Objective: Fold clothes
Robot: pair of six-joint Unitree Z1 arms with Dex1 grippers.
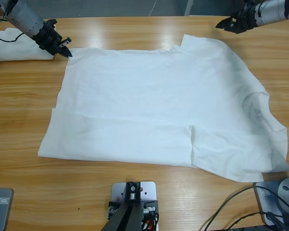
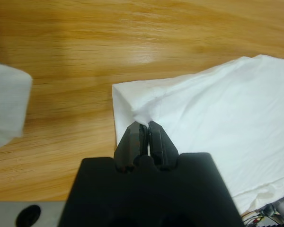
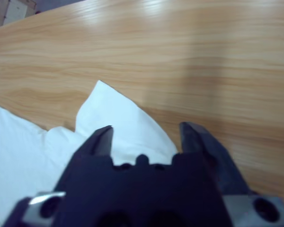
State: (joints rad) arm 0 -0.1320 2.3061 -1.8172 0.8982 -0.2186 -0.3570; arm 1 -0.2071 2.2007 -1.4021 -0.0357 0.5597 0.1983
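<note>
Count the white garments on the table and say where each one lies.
2. The large T-shirt lies spread flat across the middle of the table. A second, bunched white garment lies at the far left edge, partly cut off by the frame, so more could be hidden there.

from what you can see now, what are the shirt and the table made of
T-shirt: looks like thin soft white cotton knit, matte; it lies limp with soft creases and stitched hems. Table: light wood or wood-look laminate, with visible grain and a glossy sheen reflecting the lights; which one can't be told.

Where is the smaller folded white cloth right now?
In the high view the folded white cloth lies at the table's far-left edge, beside the left gripper and the spread white T-shirt.
</note>
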